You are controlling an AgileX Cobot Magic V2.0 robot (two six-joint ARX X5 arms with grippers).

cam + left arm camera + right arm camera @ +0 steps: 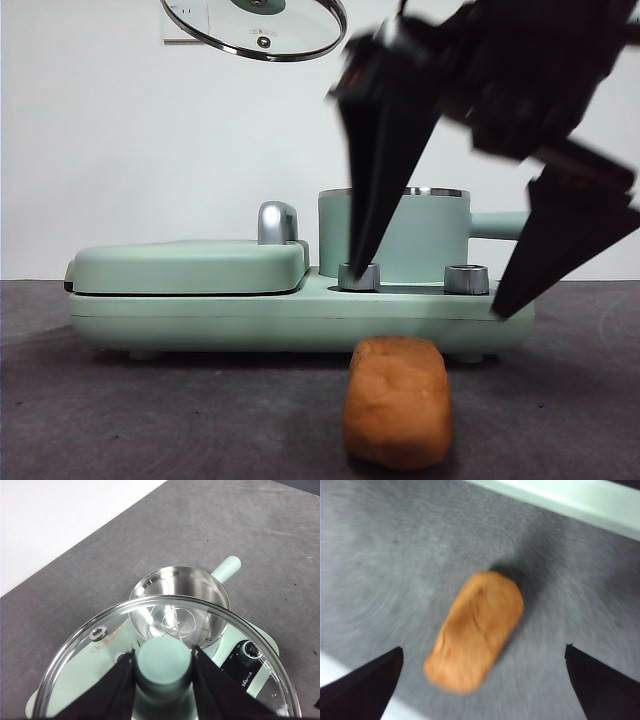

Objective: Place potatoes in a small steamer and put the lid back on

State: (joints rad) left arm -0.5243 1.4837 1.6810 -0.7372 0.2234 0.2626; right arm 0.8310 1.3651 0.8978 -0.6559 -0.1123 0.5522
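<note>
The orange-brown potato (397,401) lies on the grey table in front of the appliance; it also shows in the right wrist view (475,636). My right gripper (435,292) hangs above it, jaws wide open and empty. The mint-green steamer pot (395,235) stands open on the appliance, its steel inside empty in the left wrist view (177,602). My left gripper (163,666) is shut on the mint knob of the glass lid (165,630) and holds it high above the pot; the lid shows at the top of the front view (258,25).
The flat mint-green griddle (190,268) with a chrome handle (278,222) sits left of the pot on the same base (300,315). Two steel dials (466,279) stand on the base's front. A white wall lies behind.
</note>
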